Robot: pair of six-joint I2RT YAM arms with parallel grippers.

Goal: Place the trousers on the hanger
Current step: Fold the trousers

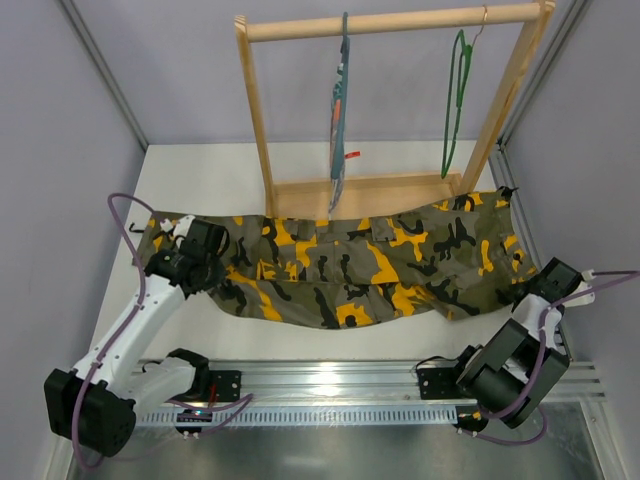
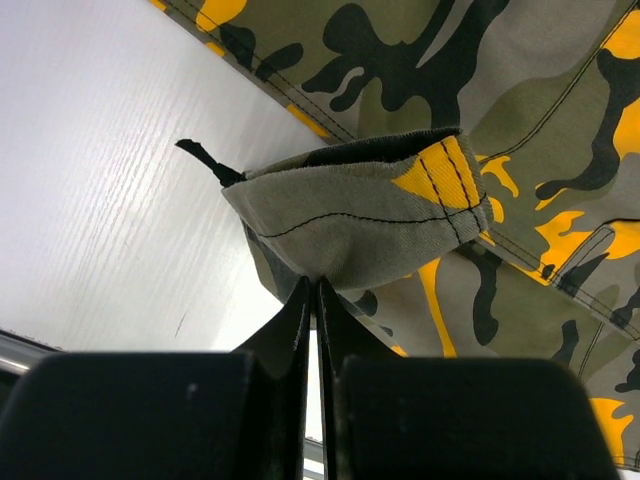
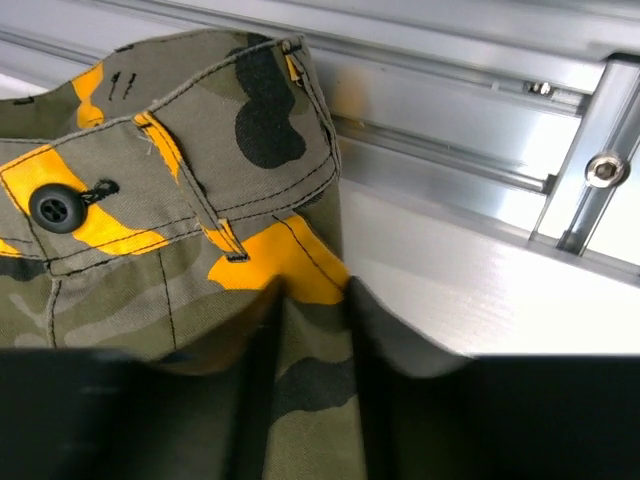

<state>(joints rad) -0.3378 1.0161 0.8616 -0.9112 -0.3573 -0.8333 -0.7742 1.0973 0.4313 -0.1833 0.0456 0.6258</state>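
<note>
The camouflage trousers (image 1: 350, 265) lie spread sideways across the white table, in front of the wooden rack. At the left, my left gripper (image 1: 165, 238) is shut on the hem of a trouser leg (image 2: 370, 210); the fingertips (image 2: 312, 285) pinch the folded cuff well above the table. My right gripper (image 1: 522, 278) is at the right end, on the waistband (image 3: 150, 200) near a black button. Its jaws (image 3: 312, 290) are closing on a fold of the cloth between them. The thin green hanger (image 1: 457, 100) hangs by its hook on the rack's top bar at the right.
The wooden rack (image 1: 390, 20) stands at the back of the table, its base board touching the trousers' far edge. A blue-grey hanger with a striped cloth (image 1: 340, 110) hangs from the middle of the bar. An aluminium rail (image 1: 330, 380) runs along the near edge, and frame posts (image 3: 590, 150) stand close to my right gripper.
</note>
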